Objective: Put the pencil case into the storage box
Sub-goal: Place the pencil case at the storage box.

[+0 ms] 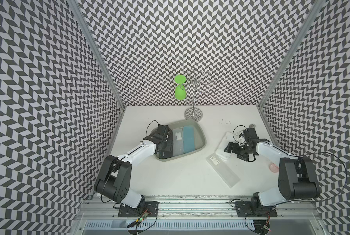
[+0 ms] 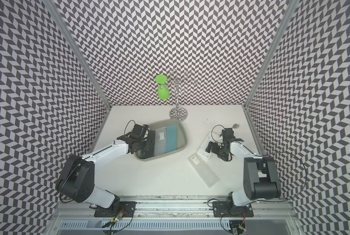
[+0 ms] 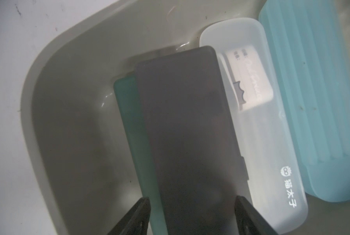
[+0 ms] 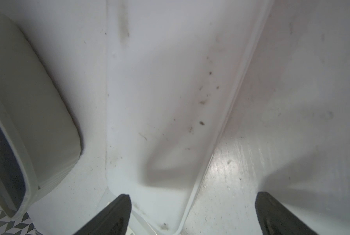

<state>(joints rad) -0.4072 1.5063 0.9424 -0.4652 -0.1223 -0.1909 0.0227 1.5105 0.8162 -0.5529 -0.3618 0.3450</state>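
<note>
Flanking pencil case (image 3: 182, 132): frosted case (image 3: 261, 126)

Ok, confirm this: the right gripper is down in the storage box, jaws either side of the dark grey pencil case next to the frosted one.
Wrong arm. The left gripper is down in the storage box, jaws either side of the dark grey pencil case next to the frosted one; the left wrist view shows it.

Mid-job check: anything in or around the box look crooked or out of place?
Yes. In the storage box, the dark grey case sits offset on top of a green case, not flat on the bottom; the left gripper straddles it. One frosted case lies diagonally on the table, outside the box.
</note>
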